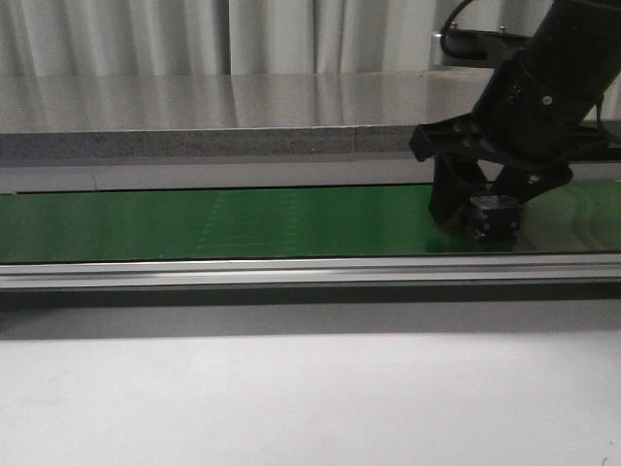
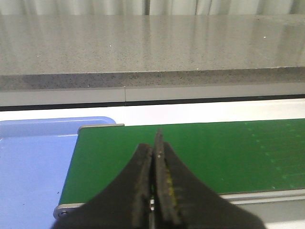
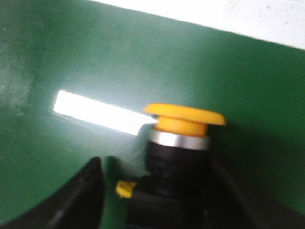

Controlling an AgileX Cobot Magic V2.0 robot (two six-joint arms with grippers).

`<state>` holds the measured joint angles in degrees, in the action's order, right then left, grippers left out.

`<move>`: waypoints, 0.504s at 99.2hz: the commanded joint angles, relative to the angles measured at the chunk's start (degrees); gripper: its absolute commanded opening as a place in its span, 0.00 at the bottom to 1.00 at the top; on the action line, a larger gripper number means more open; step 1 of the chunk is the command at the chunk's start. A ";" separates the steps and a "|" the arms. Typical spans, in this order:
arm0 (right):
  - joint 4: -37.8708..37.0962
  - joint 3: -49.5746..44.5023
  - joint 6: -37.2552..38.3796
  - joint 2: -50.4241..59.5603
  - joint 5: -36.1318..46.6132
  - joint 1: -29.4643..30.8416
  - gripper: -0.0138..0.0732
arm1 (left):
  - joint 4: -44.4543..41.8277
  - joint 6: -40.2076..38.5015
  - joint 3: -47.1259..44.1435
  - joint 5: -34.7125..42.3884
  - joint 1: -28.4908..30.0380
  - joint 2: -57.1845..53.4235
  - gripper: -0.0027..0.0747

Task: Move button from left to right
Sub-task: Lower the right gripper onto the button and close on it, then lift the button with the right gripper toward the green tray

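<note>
From the front, my right end effector [image 1: 485, 209] hides the button [image 1: 492, 216]'s cap. My right wrist view is blurred, and its six o'clock edge cuts off the button's black body. Whether my fingers touch it, I cannot tell.

Dim, soft front view; the grey counter [image 1: 194, 116] carries a pale sheen. In the right wrist view a bright glare bar lies on the green belt [image 3: 71, 57], everything blurred.
</note>
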<state>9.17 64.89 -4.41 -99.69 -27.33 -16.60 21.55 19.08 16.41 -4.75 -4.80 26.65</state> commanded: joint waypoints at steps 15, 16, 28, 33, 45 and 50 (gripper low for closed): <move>-0.20 4.38 -0.52 4.27 -2.78 0.17 0.32 | 0.47 0.05 1.70 4.75 -0.57 0.19 0.01; -0.34 4.58 -0.52 4.42 -2.92 0.17 0.32 | 0.47 0.05 1.70 4.75 -0.57 0.19 0.01; -4.65 8.51 -0.52 6.95 -5.39 0.30 0.32 | 0.47 0.05 1.70 4.75 -0.57 0.19 0.01; -7.21 9.92 -0.52 8.15 -6.07 0.84 0.32 | 0.47 0.05 1.70 4.75 -0.57 0.19 0.01; -11.60 13.00 -0.52 9.78 -7.23 4.30 0.32 | 0.47 0.05 1.70 4.75 -0.57 0.19 0.01; -13.27 13.91 -0.52 9.91 -7.47 6.61 0.32 | 0.47 0.05 1.70 4.75 -0.57 0.19 0.01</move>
<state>0.00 75.43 -4.41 -93.04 -36.23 -13.40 21.55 19.08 16.41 -4.75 -4.80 26.65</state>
